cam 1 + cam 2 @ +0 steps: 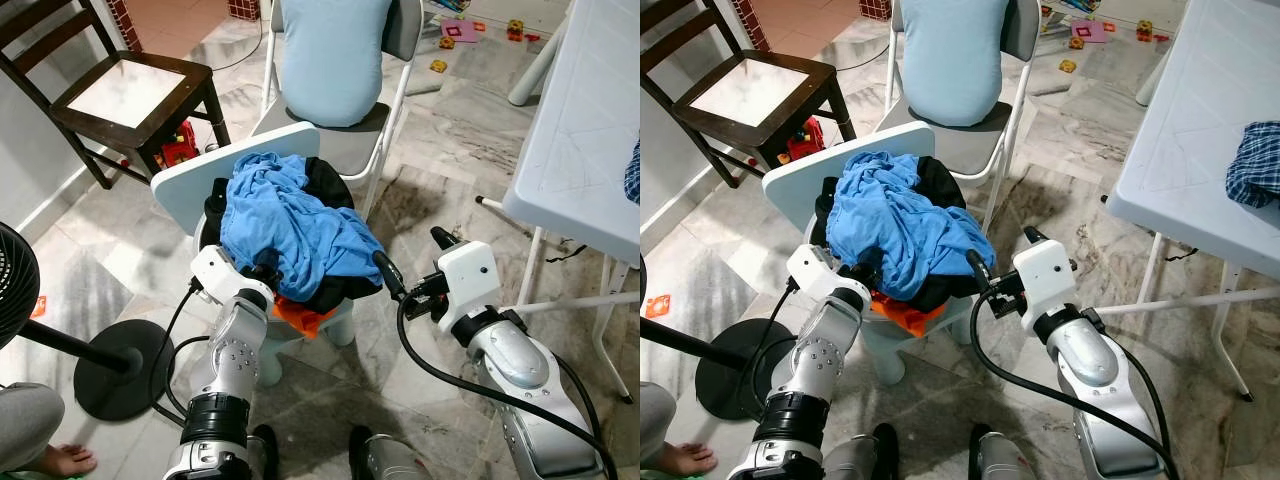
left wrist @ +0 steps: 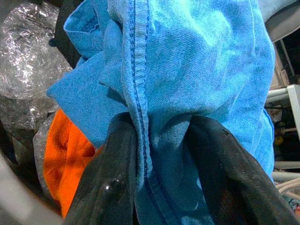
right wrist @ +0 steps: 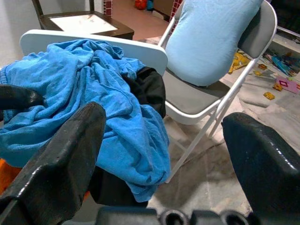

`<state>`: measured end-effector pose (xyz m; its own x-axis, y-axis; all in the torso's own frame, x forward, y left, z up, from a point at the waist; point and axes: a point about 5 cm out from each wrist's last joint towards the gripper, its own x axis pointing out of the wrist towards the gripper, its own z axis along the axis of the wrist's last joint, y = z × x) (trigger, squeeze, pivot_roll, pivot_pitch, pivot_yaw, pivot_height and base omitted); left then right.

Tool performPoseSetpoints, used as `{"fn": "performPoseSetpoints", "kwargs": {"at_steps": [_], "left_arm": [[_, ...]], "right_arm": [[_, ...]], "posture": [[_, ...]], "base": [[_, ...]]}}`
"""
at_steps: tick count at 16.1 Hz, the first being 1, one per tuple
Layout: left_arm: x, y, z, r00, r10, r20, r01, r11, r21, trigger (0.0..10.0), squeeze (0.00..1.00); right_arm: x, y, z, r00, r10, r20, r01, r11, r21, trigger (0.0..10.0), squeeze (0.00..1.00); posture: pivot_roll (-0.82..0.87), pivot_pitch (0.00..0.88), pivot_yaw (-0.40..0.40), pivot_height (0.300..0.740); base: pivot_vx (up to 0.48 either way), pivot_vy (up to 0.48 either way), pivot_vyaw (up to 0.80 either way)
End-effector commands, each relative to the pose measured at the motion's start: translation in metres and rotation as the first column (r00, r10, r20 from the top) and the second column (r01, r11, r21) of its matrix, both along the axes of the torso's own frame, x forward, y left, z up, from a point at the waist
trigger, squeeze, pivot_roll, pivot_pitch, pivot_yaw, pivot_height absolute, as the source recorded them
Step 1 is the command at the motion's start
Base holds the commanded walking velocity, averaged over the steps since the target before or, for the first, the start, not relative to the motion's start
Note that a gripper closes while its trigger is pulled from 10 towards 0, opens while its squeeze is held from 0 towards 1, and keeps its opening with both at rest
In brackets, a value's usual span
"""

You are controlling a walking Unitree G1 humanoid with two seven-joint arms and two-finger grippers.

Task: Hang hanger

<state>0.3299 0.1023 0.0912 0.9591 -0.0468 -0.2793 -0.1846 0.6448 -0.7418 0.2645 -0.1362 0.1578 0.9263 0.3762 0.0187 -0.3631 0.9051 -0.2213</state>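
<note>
Pinching blue garment (image 2: pixel 187 70) fold between left end effector (image 2: pixel 161 154) fingers.

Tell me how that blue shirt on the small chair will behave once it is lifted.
The blue shirt lies crumpled in soft folds, so it will probably hang limp and stretch out rather than keep its shape. The left gripper pinches a seam fold, which should hold without slipping. It drapes over a black garment and an orange one, so it may drag those along.
</note>
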Motion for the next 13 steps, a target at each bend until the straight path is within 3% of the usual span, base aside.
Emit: {"fn": "performPoseSetpoints", "kwargs": {"at_steps": [1, 5, 7, 9, 12, 13], "left_arm": [[0.003, -0.026, 0.007, 1.0, -0.025, 0.0, 0.025, 0.996, -0.08, 0.0, 0.0], [0.005, -0.023, 0.009, 1.0, -0.01, 0.009, 0.011, 0.997, -0.072, 0.0, 0.0], [0.005, -0.026, 0.011, 1.0, -0.018, 0.015, 0.019, 0.999, -0.045, 0.0, 0.0], [0.005, -0.024, 0.008, 1.0, -0.011, -0.006, 0.011, 1.0, 0.025, 0.0, 0.0], [0.005, -0.018, 0.006, 1.0, 0.01, -0.01, -0.009, 0.992, 0.129, 0.0, 0.0], [0.006, -0.012, 0.009, 1.0, 0.008, 0.022, -0.013, 0.966, 0.259, 0.0, 0.0]], "right_arm": [[-0.002, 0.002, -0.004, 1.0, 0.016, -0.017, -0.016, 1.0, 0.003, 10.0, 0.0], [-0.001, 0.002, -0.005, 0.999, 0.03, -0.03, -0.03, 0.999, 0.011, 10.0, 0.0], [-0.003, 0.006, -0.009, 0.992, 0.1, -0.076, -0.099, 0.995, 0.021, 10.0, 0.0], [-0.01, 0.012, -0.017, 0.974, 0.191, -0.123, -0.192, 0.981, 0.003, 10.0, 0.0], [-0.018, 0.014, -0.018, 0.969, 0.209, -0.133, -0.211, 0.978, 0.002, 10.0, 0.0], [-0.02, 0.015, -0.022, 0.967, 0.212, -0.14, -0.214, 0.977, -0.002, 10.0, 0.0]], "posture": [[-0.16, 0.24, -0.005, 0.74], [-0.16, 0.233, -0.006, 0.74], [-0.16, 0.227, -0.005, 0.74], [-0.16, 0.224, -0.004, 0.74], [-0.16, 0.224, -0.004, 0.74], [-0.16, 0.222, -0.008, 0.74]], "base": [[0.0, 0.0, 0.0], [0.0, 0.0, 0.0], [0.0, 0.0, 0.0], [0.0, 0.0, 0.0], [0.0, 0.0, 0.0], [0.0, 0.0, 0.0]]}}
